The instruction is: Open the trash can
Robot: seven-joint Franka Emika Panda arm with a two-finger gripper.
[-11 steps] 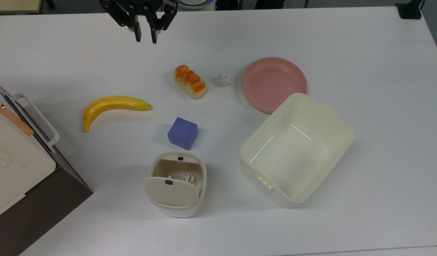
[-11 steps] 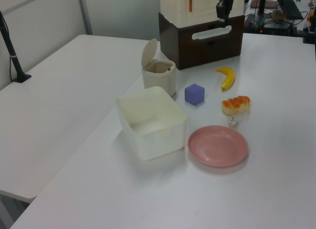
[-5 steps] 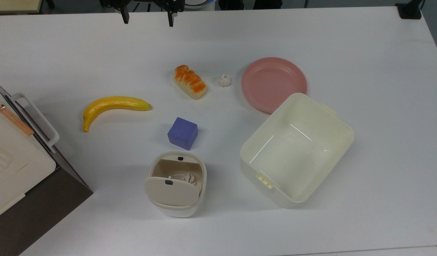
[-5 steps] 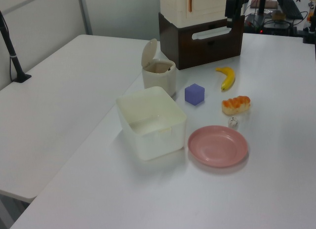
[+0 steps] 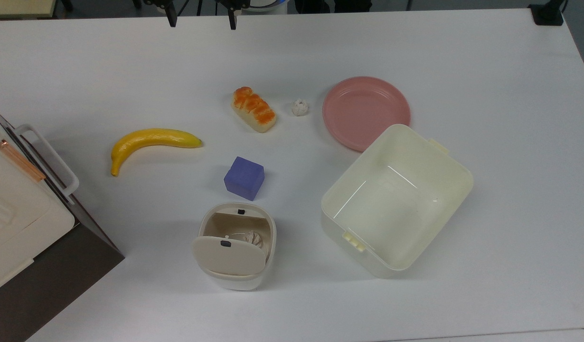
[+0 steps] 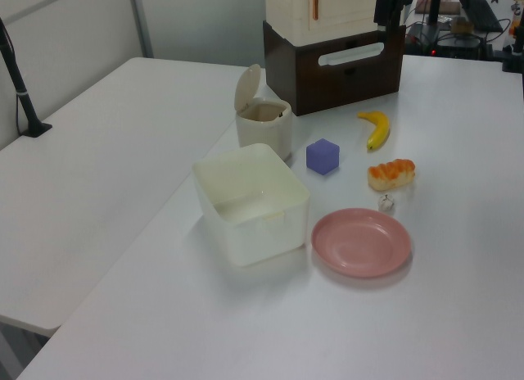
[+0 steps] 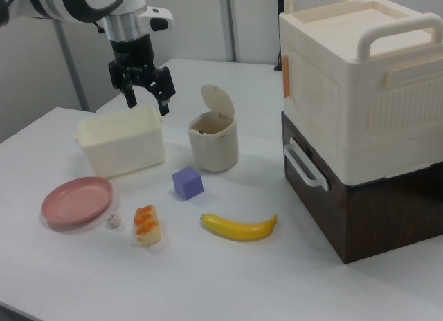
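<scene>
The bin (image 5: 236, 247) lid (image 5: 229, 255) stands upright at the table's (image 5: 486, 71) 6 o'clock — job looks done. Gripper (image 7: 146, 97), wide open and empty, should hold clear up high.

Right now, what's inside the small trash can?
The trash can holds a crumpled whitish wad, probably paper. Its raised lid covers the rest of the interior in the top view.

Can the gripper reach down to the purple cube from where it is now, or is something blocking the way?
Probably yes. The gripper hangs open above the table, and the purple cube stands alone, apart from the trash can and the banana.
</scene>
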